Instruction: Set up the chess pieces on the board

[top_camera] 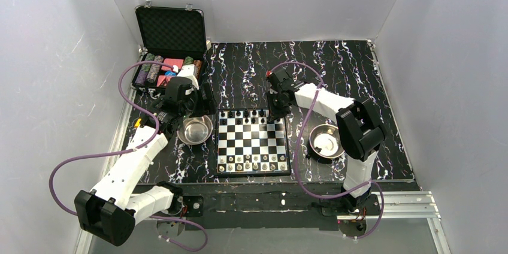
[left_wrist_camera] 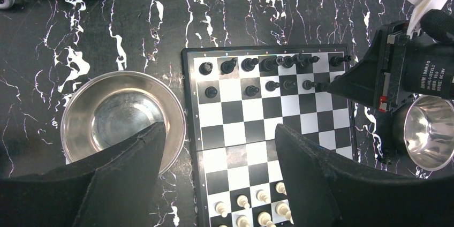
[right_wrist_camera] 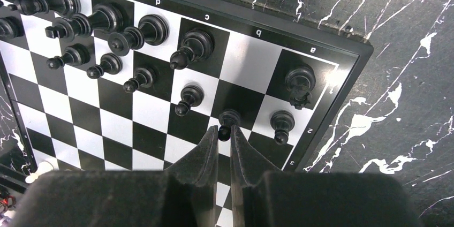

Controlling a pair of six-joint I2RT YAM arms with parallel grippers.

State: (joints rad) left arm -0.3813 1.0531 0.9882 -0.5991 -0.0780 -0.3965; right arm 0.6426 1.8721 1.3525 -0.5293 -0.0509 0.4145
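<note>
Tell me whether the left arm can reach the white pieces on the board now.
Probably yes. The left gripper hangs open and empty near the board, the white pieces stand uncovered, and the right gripper clamps a black pawn at the far right corner.

Two arms extended: one gripper spread, the other pinched.
The left arm [top_camera: 135, 161] stretched from the near left toward the far side, and the left gripper [left_wrist_camera: 219, 165] pointed down with its jaws wide apart. The right arm [top_camera: 320, 99] folded leftward at the elbow, and the right gripper [right_wrist_camera: 227, 133] was closed on a black pawn [right_wrist_camera: 229, 119].
</note>
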